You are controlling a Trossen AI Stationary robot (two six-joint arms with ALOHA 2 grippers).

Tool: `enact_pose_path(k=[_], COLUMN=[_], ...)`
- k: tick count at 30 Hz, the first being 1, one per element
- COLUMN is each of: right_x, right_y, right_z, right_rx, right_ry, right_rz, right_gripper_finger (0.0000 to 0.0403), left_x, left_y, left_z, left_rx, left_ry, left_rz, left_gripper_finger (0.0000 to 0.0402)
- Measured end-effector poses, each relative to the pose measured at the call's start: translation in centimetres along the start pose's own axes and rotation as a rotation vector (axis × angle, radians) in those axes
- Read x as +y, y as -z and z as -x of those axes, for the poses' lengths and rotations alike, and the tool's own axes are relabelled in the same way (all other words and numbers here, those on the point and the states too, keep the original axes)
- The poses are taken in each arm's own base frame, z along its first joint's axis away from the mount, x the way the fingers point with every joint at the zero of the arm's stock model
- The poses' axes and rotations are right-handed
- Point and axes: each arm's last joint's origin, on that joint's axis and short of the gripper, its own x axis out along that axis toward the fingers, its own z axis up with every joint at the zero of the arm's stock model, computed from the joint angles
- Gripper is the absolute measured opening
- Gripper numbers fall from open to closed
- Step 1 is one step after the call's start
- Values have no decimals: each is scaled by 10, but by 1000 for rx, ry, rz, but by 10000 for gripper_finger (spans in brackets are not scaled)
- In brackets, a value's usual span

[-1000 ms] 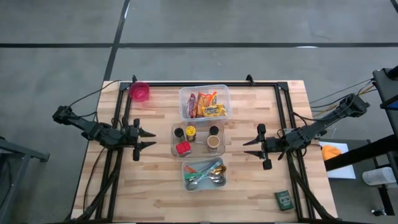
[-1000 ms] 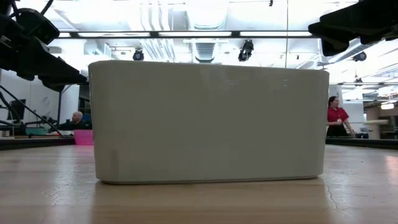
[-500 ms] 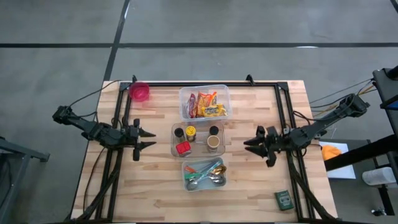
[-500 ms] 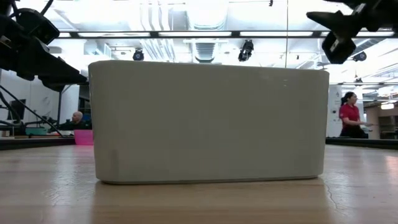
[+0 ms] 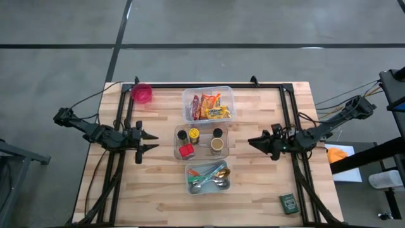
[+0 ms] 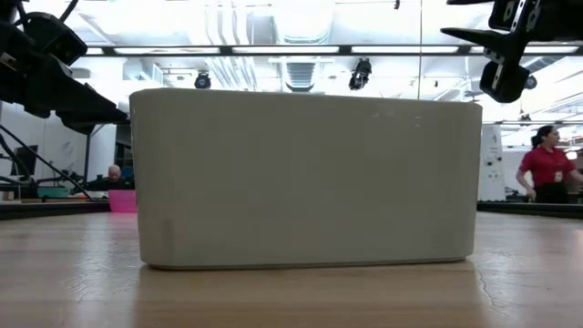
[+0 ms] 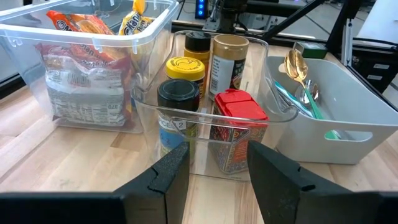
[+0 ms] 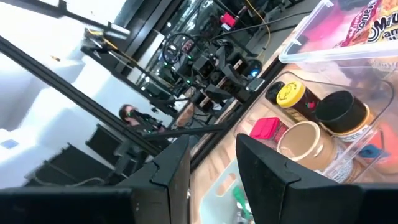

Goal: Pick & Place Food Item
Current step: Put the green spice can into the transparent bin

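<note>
Pre-grasp stage. Snack packets [image 5: 209, 106] sit in clear plastic bin [image 5: 229, 94], far centre of table [image 5: 158, 190]. Right tool [image 5: 255, 142] and left tool [image 5: 152, 140] both spread, empty. Next: reach into bin.

**Items on and around the table**

We note a wooden table [image 5: 158, 190]. A pink bowl [image 5: 142, 94] sits at its far left corner. A grey bin [image 5: 187, 180] at the near middle holds spoons [image 5: 218, 183] and coloured utensils. A small green box [image 5: 288, 203] lies alone at the near right corner. An orange item [image 5: 337, 153] lies off the table's right edge. Beyond the table, we see a person in a red shirt [image 6: 547, 169] standing and another person [image 6: 111, 175] seated.
</note>
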Motion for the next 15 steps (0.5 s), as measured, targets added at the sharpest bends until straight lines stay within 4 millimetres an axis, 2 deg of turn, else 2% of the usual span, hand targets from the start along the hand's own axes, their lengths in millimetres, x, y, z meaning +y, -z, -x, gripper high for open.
enact_pose_path(k=[12,15], right_x=[0,-2], right_y=[0,1], right_z=[0,0], right_rx=[-9,10], right_ry=[4,16], right_rz=[-29,17], right_gripper_finger=[130,130], left_x=[0,1], left_y=[1,2], left_z=[0,0], left_rx=[5,23], left_ry=[-1,-5], left_rz=[-3,-13], left_gripper_finger=[164,164])
